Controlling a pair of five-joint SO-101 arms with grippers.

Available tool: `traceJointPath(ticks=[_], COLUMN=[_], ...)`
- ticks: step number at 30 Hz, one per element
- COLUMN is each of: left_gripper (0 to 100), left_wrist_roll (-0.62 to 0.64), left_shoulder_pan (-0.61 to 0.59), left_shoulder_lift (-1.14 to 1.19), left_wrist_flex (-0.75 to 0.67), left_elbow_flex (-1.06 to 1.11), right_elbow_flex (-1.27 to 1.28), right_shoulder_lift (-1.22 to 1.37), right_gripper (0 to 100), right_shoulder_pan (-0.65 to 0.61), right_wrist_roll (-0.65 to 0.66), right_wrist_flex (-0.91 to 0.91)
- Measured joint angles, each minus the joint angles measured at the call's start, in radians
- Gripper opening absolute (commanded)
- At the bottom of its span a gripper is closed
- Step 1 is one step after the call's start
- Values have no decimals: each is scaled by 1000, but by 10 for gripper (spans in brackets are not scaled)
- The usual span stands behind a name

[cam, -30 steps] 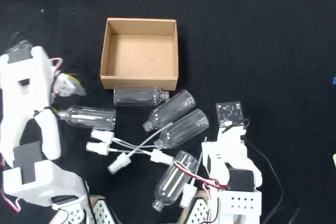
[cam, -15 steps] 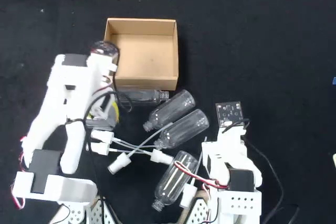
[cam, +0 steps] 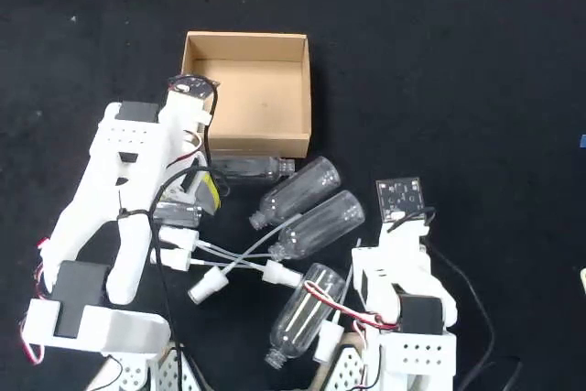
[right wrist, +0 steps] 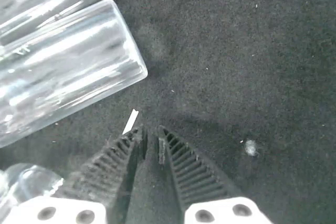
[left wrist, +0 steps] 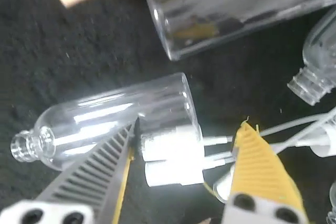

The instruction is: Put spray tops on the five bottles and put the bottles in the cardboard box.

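The cardboard box (cam: pixel 245 93) stands open at the back of the black table. In front of it lie several clear bottles without tops: bottle, bottle (cam: pixel 243 168), bottle (cam: pixel 298 191), bottle (cam: pixel 319 224) and bottle (cam: pixel 302 313). My left gripper (left wrist: pixel 178 153) is open, low over two white spray tops (left wrist: pixel 170 148) that lie beside the leftmost bottle (left wrist: pixel 105 116). In the high view the left gripper (cam: pixel 194 200) hides most of that bottle. My right gripper (right wrist: pixel 150 136) is shut with nothing in it, just above bare cloth beside a bottle's base (right wrist: pixel 68 72).
More spray tops (cam: pixel 209 286) with thin tubes lie tangled between the bottles. One bottle rests against the box's front wall (left wrist: pixel 236 9). The right arm (cam: pixel 403 295) sits near the front edge. Cloth right of the box is bare.
The left arm swung from the far left toward the box's left side. Its gripper now hangs over the leftmost bottle and the spray tops. The right arm stayed still.
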Motion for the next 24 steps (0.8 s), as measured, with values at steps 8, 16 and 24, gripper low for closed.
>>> traceJointPath(ticks=[8, 16, 24], left_gripper=[287, 287, 287], left_wrist_roll=[-118, -253, -275], left_shoulder_pan=[-2, -18, -26], left_shoulder_lift=[0, 0, 0], left_wrist_flex=[-9, -75, -132], left_elbow_flex=[0, 12, 71], right_elbow_flex=[0, 0, 0], right_shoulder_lift=[0, 0, 0], right_gripper=[11, 11, 11], right_shoulder_pan=[0, 0, 0], right_wrist_roll=[0, 0, 0], right_wrist_flex=[0, 0, 0])
